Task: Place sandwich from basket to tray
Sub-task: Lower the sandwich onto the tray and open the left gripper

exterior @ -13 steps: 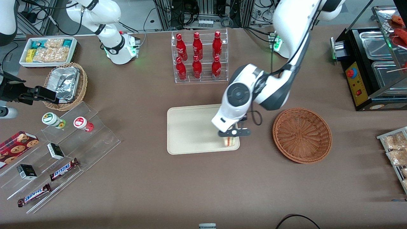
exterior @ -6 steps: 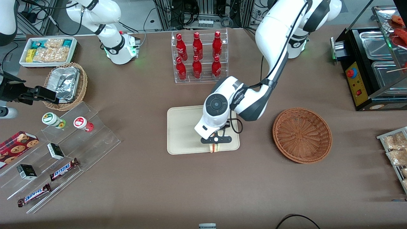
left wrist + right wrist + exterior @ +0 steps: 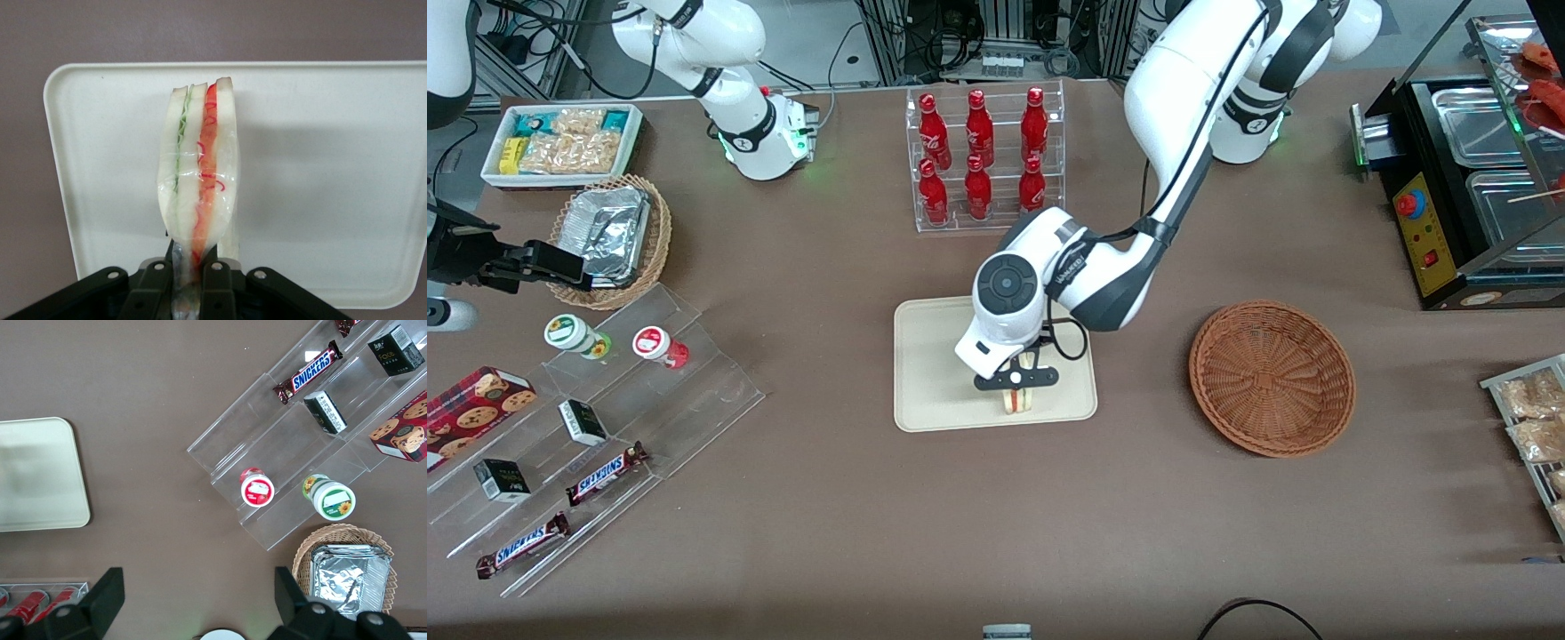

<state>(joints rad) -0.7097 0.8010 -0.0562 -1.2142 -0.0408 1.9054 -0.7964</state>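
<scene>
Gripper (image 3: 1016,382) clamps the sandwich (image 3: 198,173) above the tray (image 3: 934,356), well apart from the basket (image 3: 1272,378). Placing step now; lower and release next.

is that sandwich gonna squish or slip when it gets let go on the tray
Probably soft: the sandwich, shut in the gripper, narrows where it is pinched. Its glossy wrap looks slippery. Held on edge over the tray, it will likely topple flat once released.
</scene>
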